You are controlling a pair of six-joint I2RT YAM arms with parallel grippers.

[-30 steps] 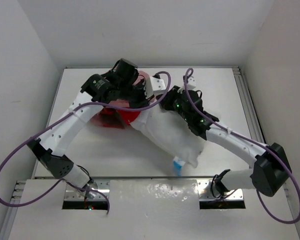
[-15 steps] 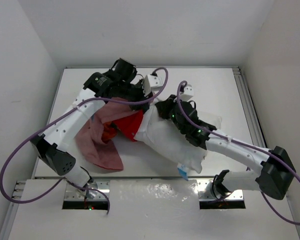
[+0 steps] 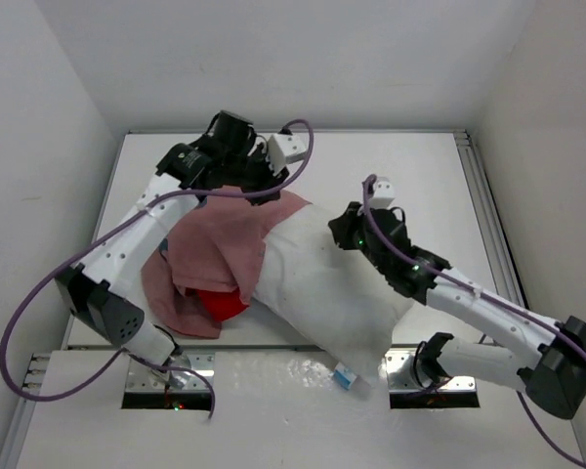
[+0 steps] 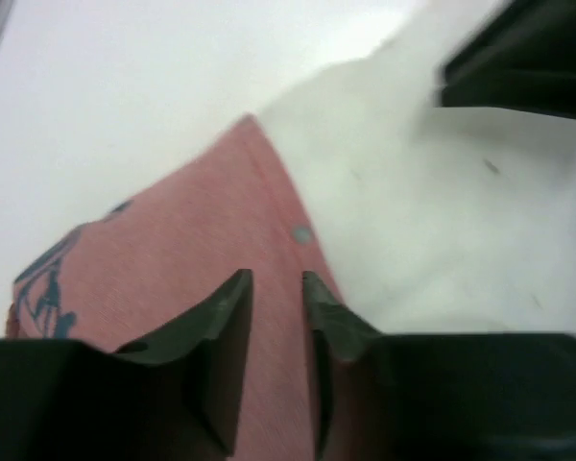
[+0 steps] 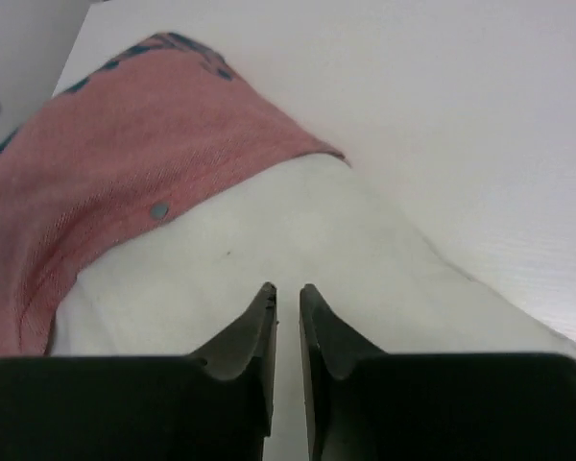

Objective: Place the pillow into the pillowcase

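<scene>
The white pillow [image 3: 327, 288] lies slantwise in mid-table, its blue-and-white tag [image 3: 344, 376] at the near edge. The pillowcase [image 3: 220, 239] is draped over the pillow's left end, pinkish inside showing, with a red patch [image 3: 221, 305] below. My left gripper [image 3: 257, 188] is at the pillowcase's far edge. In the left wrist view [image 4: 274, 280] it is closing on the pink fabric [image 4: 182, 250], beside a snap [image 4: 300, 233]. My right gripper [image 3: 342, 234] is at the pillow's far edge. In the right wrist view [image 5: 287, 288] its jaws are nearly closed on the pillow [image 5: 269, 240].
The white table [image 3: 430, 166] is walled on the left, right and back. A rail [image 3: 483, 195] runs along its right side. Both arm bases stand on metal plates [image 3: 200, 376] at the near edge, and the pillow's tag corner overhangs that strip.
The pillowcase, held up and hanging before, now lies spread over the pillow's left end. The pillow has slid toward the near edge. My right arm has drawn back to the right.
</scene>
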